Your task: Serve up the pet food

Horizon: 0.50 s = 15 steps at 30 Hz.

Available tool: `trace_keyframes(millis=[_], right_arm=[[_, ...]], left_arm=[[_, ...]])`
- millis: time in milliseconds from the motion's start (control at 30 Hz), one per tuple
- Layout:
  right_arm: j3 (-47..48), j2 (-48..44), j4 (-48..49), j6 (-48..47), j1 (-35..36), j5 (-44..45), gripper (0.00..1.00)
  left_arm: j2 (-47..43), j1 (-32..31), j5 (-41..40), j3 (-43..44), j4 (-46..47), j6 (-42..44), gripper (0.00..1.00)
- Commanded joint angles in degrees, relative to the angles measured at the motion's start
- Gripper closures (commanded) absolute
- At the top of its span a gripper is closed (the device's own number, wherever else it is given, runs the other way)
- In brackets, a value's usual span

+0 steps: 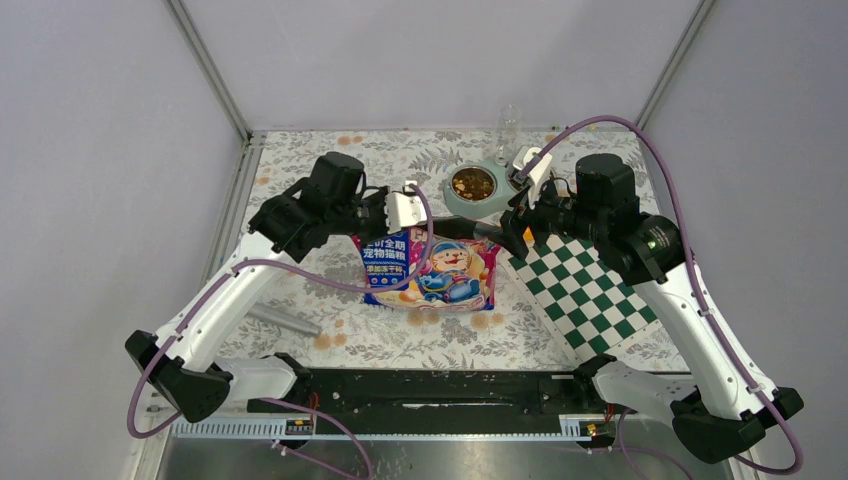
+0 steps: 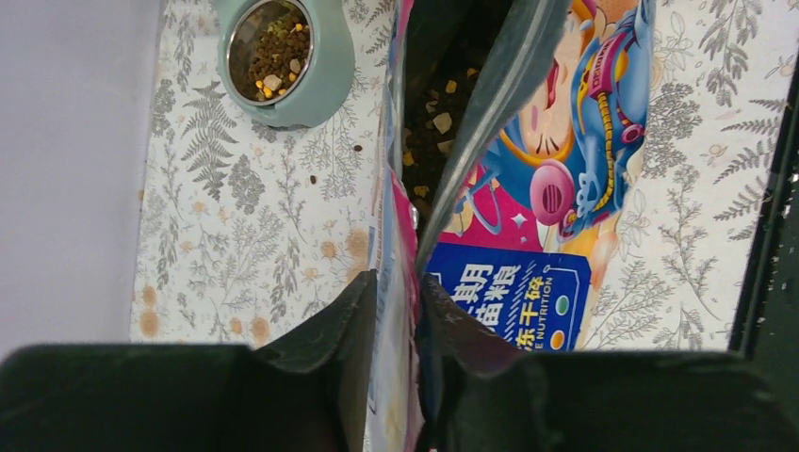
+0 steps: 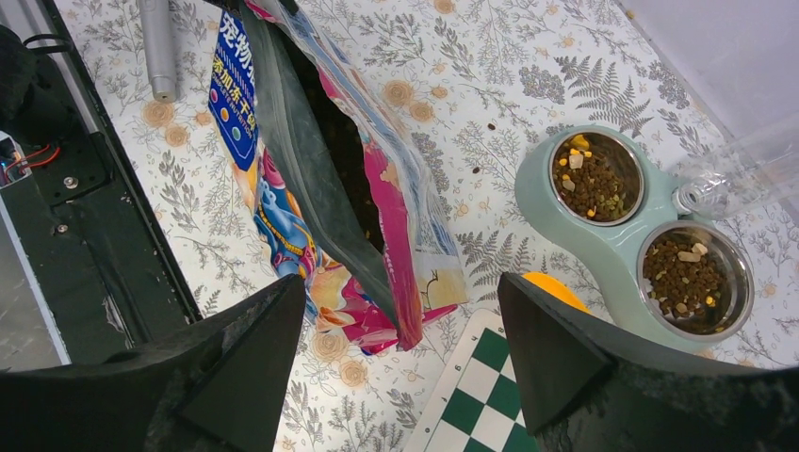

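Our left gripper (image 2: 396, 306) pinches the rim of the pet food bag (image 2: 575, 160); our right gripper (image 3: 403, 294) hangs wide open above it. We should hold that rim taut, leaving the kibble (image 2: 426, 127) reachable.

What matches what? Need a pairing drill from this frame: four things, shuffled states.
Things:
1. left gripper
2. right gripper
3. feeder
4. tube

States:
a. open, holding nothing
b. lying flat on the cloth
c. pinching the wall of the bag
d. kibble in both bowls

Pairs: 1-c, 2-a, 3-d, 4-b
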Motion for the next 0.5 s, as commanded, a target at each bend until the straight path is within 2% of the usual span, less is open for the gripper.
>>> trace_keyframes(millis=[0,100,200,233,267,300,433,467], right_arm=[[-0.1,-1.1,1.8,-0.8,0.5,0.7,0.17],[-0.4,-1.2,1.6,-0.9,0.5,0.9,0.17],[-0.7,-1.3,1.8,-0.9,0.5,1.0,0.17],[-0.7,-1.4,1.8,-0.9,0.4,0.9,0.17],[-0.8,-1.4,1.8,-0.9,0.5,1.0,0.17],[-0.8,-1.4,1.8,-0.9,0.4,1.1,0.17],[-1.0,-1.8,1.8,-1.1,0.4,1.4,0.17],[-1.0,-1.9,1.7,-1.2,0.5,1.4,0.17]], left_arm=[[1.0,-0.7,0.2,2.7,4.2,-0.9,0.73],[1.6,-1.2,0.2,2.8,4.3,-0.8,0.73],[2.1,-1.4,0.9,3.1,4.2,-0.3,0.78],[2.3,-1.4,1.3,3.2,4.3,-0.3,0.84],[2.5,-1.4,1.5,3.4,4.2,-0.2,0.97],[2.6,-1.4,1.6,3.6,4.2,-0.2,1.00],[2.3,-1.3,0.9,3.2,5.1,-0.4,1.00],[2.4,-1.4,0.7,3.1,5.4,-0.7,0.94]])
